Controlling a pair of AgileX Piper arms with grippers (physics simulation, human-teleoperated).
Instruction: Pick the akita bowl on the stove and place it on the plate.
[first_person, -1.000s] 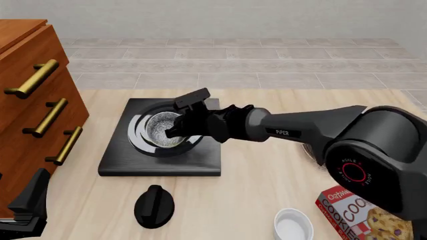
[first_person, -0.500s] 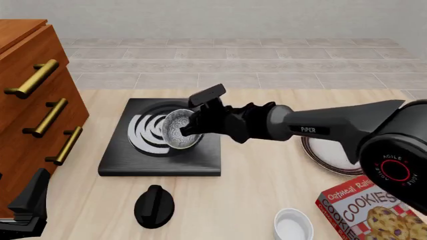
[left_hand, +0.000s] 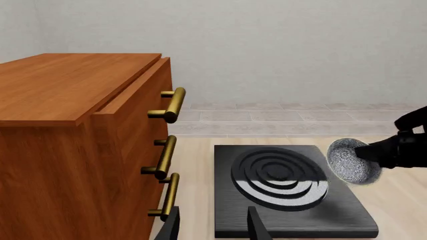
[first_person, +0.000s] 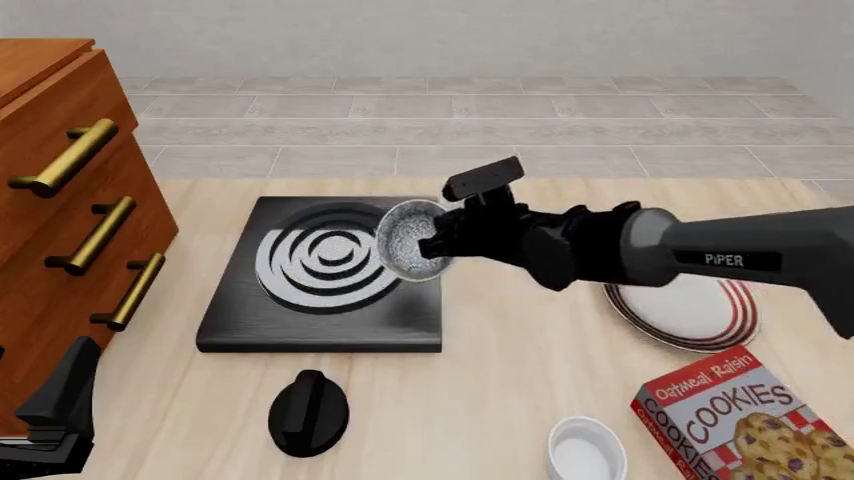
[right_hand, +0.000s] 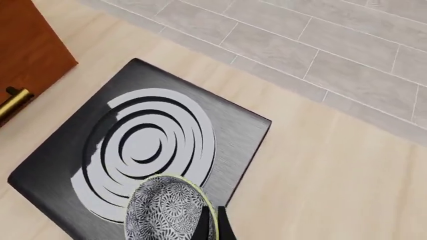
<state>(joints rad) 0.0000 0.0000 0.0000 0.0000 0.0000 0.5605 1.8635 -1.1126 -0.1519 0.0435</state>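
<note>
right gripper (first_person: 447, 240) clamped on bowl (first_person: 411, 240) rim (tilted, mouth facing left) | bowl above stove (first_person: 320, 275) right edge | plate (first_person: 683, 310) well right | left gripper (left_hand: 212, 226) apart

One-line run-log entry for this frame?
phase: carry | right gripper: shut on dark speckled akita bowl, tilted above black square stove | red-striped white plate: unfilled

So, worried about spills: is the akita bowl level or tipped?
Tipped: held by the right gripper, the akita bowl shows its speckled inside sideways, above the stove.
</note>
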